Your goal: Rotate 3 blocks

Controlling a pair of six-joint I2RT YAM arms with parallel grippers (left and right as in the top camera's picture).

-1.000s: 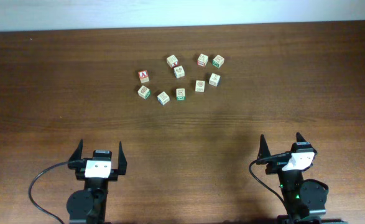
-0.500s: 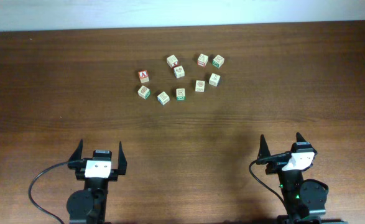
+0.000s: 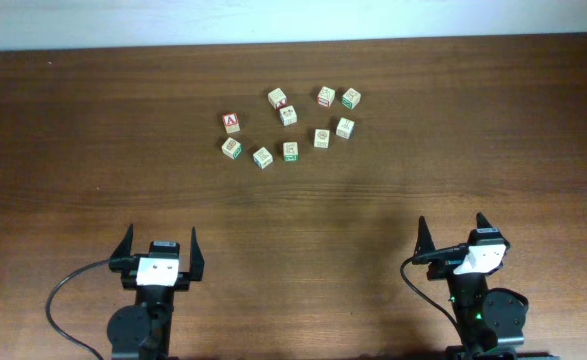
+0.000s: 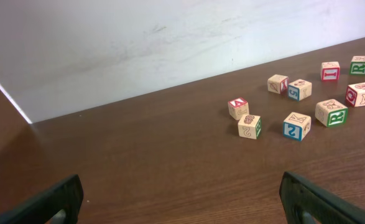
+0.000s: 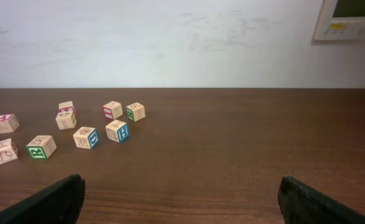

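Several small pale wooden blocks (image 3: 290,151) lie scattered in a loose cluster at the far middle of the brown table (image 3: 373,200). Green print shows on the cubes at the cluster's left (image 3: 232,148), right (image 3: 345,128) and far right (image 3: 351,97). The left wrist view shows a green "R" block (image 4: 331,112), and so does the right wrist view (image 5: 40,147). The red "A" cube (image 3: 231,122) sits at the cluster's left edge. My left gripper (image 3: 160,233) and right gripper (image 3: 451,220) stand open near the front edge, well short of the blocks, with nothing between the fingers.
A pale wall (image 5: 170,43) rises behind the table's far edge, with a small box (image 5: 347,18) mounted on it at the right. Bare wood lies between the grippers and the cluster.
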